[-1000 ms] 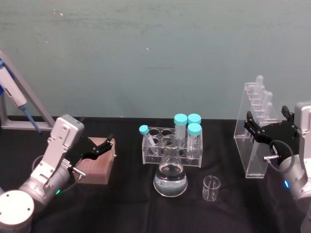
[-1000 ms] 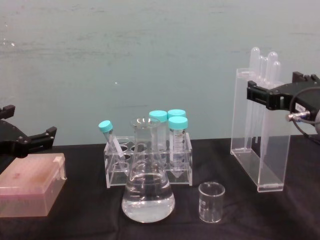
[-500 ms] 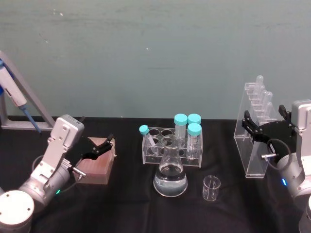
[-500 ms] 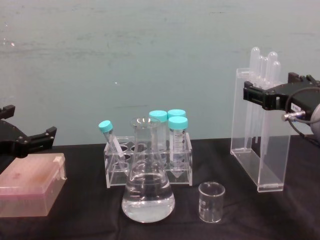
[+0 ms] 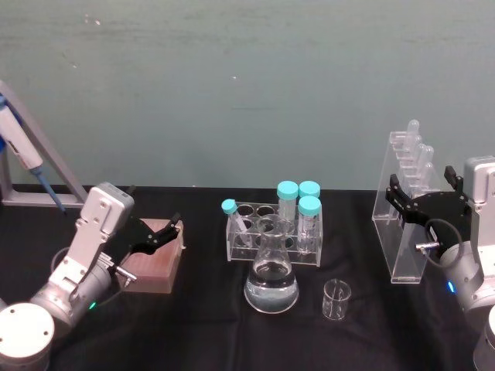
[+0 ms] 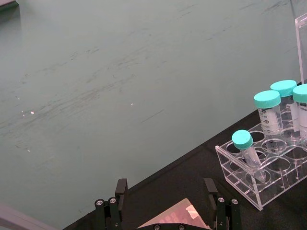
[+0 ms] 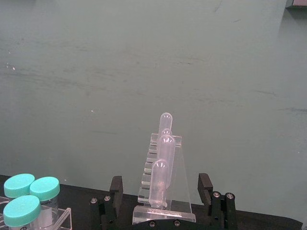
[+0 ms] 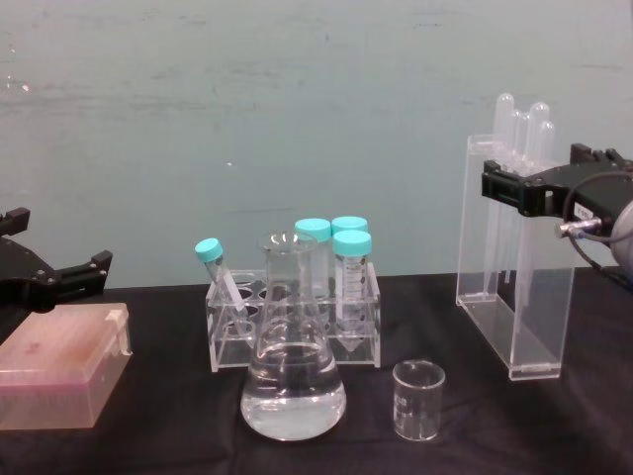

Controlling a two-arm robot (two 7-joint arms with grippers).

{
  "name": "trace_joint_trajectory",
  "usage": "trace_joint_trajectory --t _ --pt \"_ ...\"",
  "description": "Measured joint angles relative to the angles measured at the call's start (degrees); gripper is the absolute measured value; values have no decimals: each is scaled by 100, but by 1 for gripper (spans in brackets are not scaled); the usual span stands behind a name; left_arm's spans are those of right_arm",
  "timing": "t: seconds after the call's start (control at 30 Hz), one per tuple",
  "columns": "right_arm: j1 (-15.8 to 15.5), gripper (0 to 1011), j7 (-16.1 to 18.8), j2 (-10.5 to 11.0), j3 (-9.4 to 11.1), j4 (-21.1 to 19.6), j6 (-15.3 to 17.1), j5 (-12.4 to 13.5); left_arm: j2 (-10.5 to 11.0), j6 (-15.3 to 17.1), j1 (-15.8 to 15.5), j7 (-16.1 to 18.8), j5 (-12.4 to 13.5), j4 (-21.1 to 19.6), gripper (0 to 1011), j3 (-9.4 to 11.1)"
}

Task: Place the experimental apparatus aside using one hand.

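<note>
Well left of the conical flask [image 5: 271,282], the left claw [image 5: 168,233] gapes over a pink box [image 5: 151,267], gripping nothing. The beaker [image 5: 336,300] stands just right of the flask. Farther right, the upright acrylic stand [image 5: 402,247] sits inside the wide-open right claw [image 5: 423,189], ungripped.

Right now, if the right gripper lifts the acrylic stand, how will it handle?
Tall and narrow, the acrylic stand probably tips easily. Its smooth clear walls may slip when the open right gripper closes. The upright pipettes might shift. The left gripper hangs over a box.
</note>
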Motion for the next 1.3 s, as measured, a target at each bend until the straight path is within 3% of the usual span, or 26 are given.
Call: trace_joint_trajectory --t 0.6,1.3 --pt "132 1000 113 -187 190 212 21 -118 0 0 0 0 0 0 1000 0" --pt "214 1000 273 -212 291 294 126 -59 0 0 0 0 0 0 1000 0"
